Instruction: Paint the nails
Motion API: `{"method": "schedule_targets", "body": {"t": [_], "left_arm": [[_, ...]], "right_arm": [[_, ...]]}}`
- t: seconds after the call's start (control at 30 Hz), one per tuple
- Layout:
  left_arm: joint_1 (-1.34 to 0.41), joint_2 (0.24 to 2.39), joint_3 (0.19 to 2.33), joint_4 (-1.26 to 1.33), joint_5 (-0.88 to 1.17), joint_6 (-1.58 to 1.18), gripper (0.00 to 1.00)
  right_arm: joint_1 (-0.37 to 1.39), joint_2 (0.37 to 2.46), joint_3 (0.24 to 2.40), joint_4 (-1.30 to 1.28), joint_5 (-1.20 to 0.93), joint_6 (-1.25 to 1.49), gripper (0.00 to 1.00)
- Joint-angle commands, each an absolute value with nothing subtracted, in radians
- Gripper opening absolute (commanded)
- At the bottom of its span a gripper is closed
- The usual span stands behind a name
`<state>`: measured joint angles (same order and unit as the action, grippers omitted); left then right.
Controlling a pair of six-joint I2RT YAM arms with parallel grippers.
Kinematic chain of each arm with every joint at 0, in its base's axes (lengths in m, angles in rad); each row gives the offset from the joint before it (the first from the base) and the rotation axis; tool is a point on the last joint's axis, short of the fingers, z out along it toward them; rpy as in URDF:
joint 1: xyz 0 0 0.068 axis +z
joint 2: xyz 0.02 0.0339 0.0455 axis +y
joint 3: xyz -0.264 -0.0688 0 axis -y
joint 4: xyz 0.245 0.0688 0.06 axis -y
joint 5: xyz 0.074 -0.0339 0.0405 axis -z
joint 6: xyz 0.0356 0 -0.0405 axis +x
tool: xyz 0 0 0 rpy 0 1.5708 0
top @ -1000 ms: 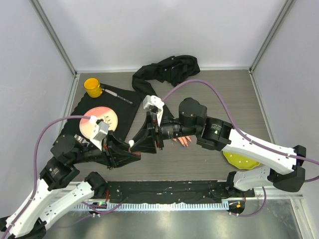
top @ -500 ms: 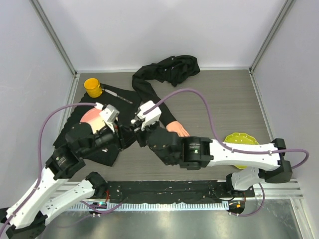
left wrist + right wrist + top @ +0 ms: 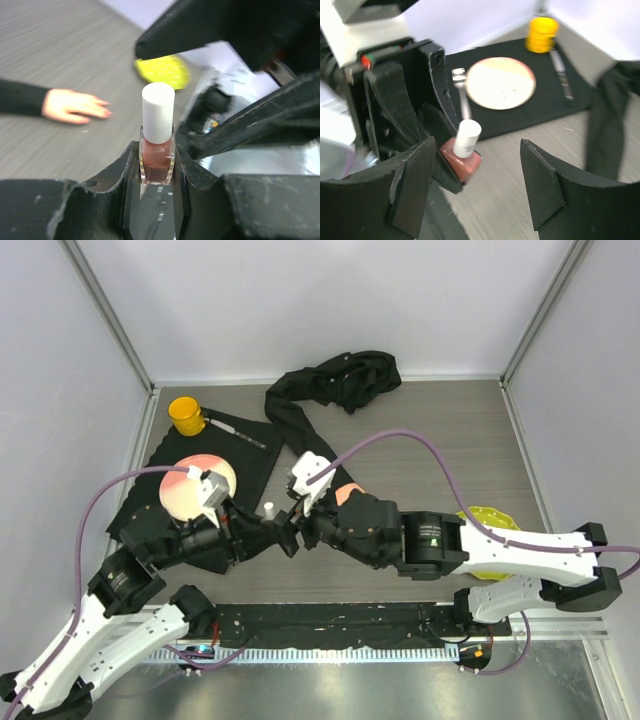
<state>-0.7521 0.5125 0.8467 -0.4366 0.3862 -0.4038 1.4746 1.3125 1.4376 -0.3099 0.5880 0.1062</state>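
Over the table, one yellow cup [image 3: 186, 412], its inside unreadable, and one cream-and-pink plate [image 3: 190, 490] sat on a black mat [image 3: 245, 455], while the mannequin hand [image 3: 348, 492] lay mid-table, half under the right arm, its black sleeve [image 3: 338, 378] trailing to the far edge. At the left wrist, the left gripper [image 3: 156, 152] was clamped on one upright polish bottle [image 3: 157, 135], brownish-red liquid under a white cap; beyond it the hand lay flat, long axis across the view, its red nails [image 3: 107, 114] pointing right toward one yellow dish [image 3: 162, 71]. At the right wrist, the right gripper [image 3: 475, 185] stood wide open, holding nothing, just short of that bottle, with one fork [image 3: 462, 92] beside the plate.
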Motion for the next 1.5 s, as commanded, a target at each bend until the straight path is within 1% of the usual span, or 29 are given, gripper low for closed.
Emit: {"method": "schedule_targets", "body": {"t": [0.0,0.03,0.07,0.1,0.17,0.3,0.4,0.6,0.7,0.73,0.87,0.9,0.93,1.0,1.03,1.1,1.13,1.17,1.2,1.23,1.27,1.3,1.33,1.37,1.4,1.47], "left_arm": [[-0.750,0.445,0.831,-0.301,0.603,-0.469,0.00],[-0.750,0.433,0.831,-0.296,0.626,-0.472,0.00],[-0.749,0.431,0.831,-0.295,0.635,-0.483,0.00],[-0.750,0.426,0.833,-0.293,0.643,-0.488,0.00],[-0.749,0.419,0.831,-0.282,0.666,-0.509,0.00],[-0.750,0.413,0.830,-0.253,0.676,-0.528,0.00],[-0.750,0.417,0.831,-0.238,0.683,-0.534,0.00],[-0.750,0.439,0.844,-0.224,0.695,-0.541,0.00],[-0.750,0.443,0.845,-0.221,0.695,-0.537,0.00],[-0.750,0.443,0.845,-0.222,0.695,-0.534,0.00],[-0.750,0.449,0.854,-0.239,0.687,-0.509,0.00],[-0.750,0.451,0.854,-0.244,0.686,-0.506,0.00],[-0.750,0.453,0.856,-0.244,0.686,-0.505,0.00],[-0.750,0.459,0.862,-0.253,0.675,-0.492,0.00],[-0.750,0.465,0.865,-0.261,0.646,-0.486,0.00],[-0.750,0.472,0.888,-0.301,0.592,-0.451,0.00],[-0.750,0.483,0.900,-0.322,0.499,-0.433,0.00],[-0.750,0.491,0.922,-0.357,0.435,-0.419,0.00],[-0.750,0.502,0.933,-0.377,0.363,-0.381,0.00],[-0.750,0.512,0.945,-0.394,0.274,-0.358,0.00],[-0.750,0.555,0.977,-0.438,0.139,-0.335,0.00],[-0.750,0.578,0.994,-0.457,0.079,-0.318,0.00],[-0.750,0.601,1.008,-0.471,0.052,-0.295,0.00],[-0.750,0.647,1.026,-0.469,0.067,-0.285,0.00],[-0.750,0.663,1.029,-0.459,0.089,-0.281,0.00],[-0.750,0.684,1.014,-0.402,0.168,-0.294,0.00]], "right_arm": [[1.427,1.204,1.407,-0.299,0.226,0.089,0.73],[1.408,1.192,1.387,-0.290,0.171,0.100,0.70],[1.366,1.183,1.381,-0.266,0.050,0.112,0.66],[1.344,1.163,1.368,-0.250,0.013,0.127,0.65],[1.281,1.154,1.359,-0.204,-0.154,0.179,0.61],[1.230,1.163,1.373,-0.172,-0.308,0.232,0.59],[1.226,1.187,1.378,-0.144,-0.374,0.259,0.59],[1.220,1.218,1.384,-0.101,-0.413,0.285,0.57],[1.216,1.227,1.388,-0.094,-0.411,0.285,0.50],[1.213,1.230,1.390,-0.095,-0.411,0.282,0.46],[1.209,1.238,1.391,-0.094,-0.411,0.276,0.41],[1.207,1.238,1.391,-0.094,-0.413,0.275,0.38],[1.204,1.238,1.393,-0.094,-0.419,0.273,0.28],[1.201,1.241,1.390,-0.095,-0.422,0.272,0.12],[1.201,1.241,1.390,-0.100,-0.419,0.267,0.01],[1.201,1.244,1.388,-0.120,-0.359,0.255,0.01],[1.200,1.250,1.390,-0.145,-0.307,0.255,0.01],[1.207,1.255,1.410,-0.173,-0.079,0.259,0.01],[1.279,1.268,1.437,-0.222,0.210,0.256,0.01],[1.375,1.328,1.474,-0.348,0.537,0.252,0.01],[1.459,1.369,1.526,-0.369,0.819,0.179,0.01],[1.544,1.409,1.552,-0.370,1.150,0.158,0.01],[1.549,1.451,1.583,-0.429,1.193,0.181,0.01],[1.543,1.477,1.589,-0.431,1.180,0.195,0.01],[1.540,1.477,1.572,-0.369,1.152,0.174,0.01],[1.534,1.479,1.551,-0.338,1.112,0.160,0.01]]}}
